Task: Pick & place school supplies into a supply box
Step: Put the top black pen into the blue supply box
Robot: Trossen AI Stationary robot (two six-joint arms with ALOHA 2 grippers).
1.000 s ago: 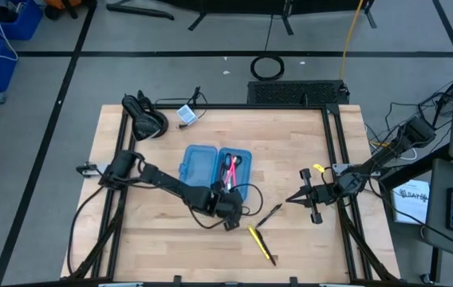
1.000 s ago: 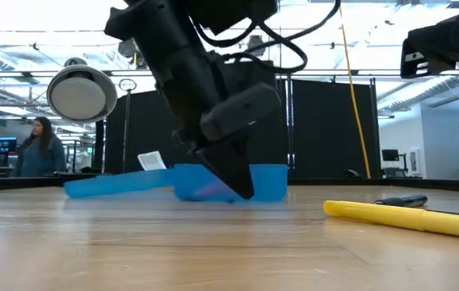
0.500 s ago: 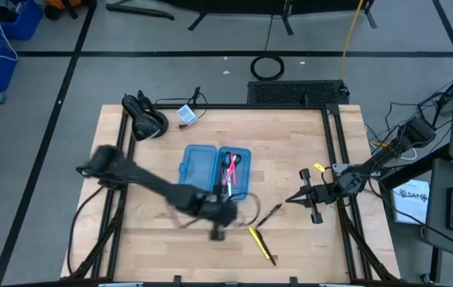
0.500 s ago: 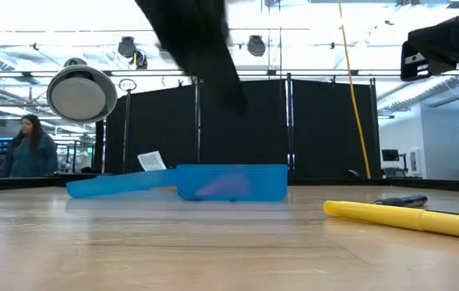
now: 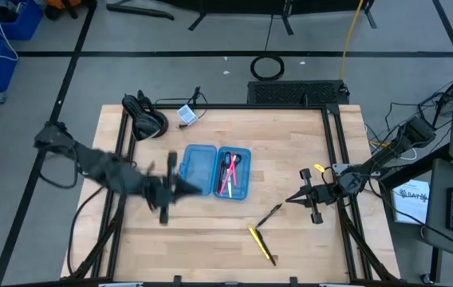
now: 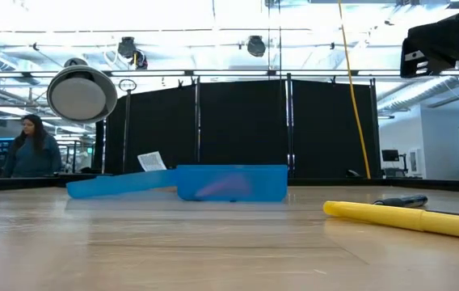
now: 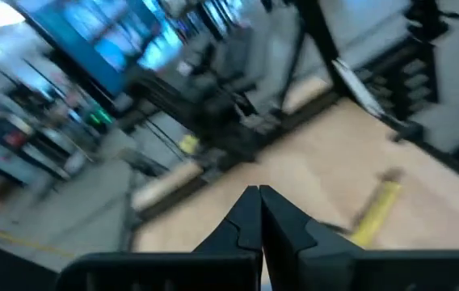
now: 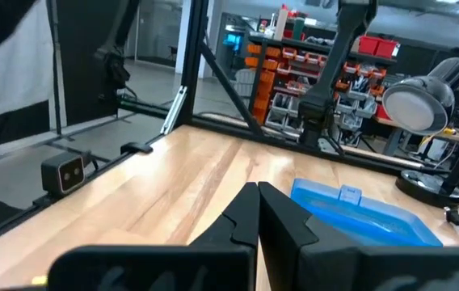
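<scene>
We are holding our left gripper (image 5: 165,190), fingers pressed together and empty, just left of the open supply box (image 5: 216,171), while a yellow pen (image 5: 261,243) is lying nearer the table's front.

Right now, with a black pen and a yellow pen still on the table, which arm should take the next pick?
Probably right. The right gripper sits just beside the black pen, with the yellow pen nearby. The left gripper is beyond the supply box, on its far side from both pens.
</scene>
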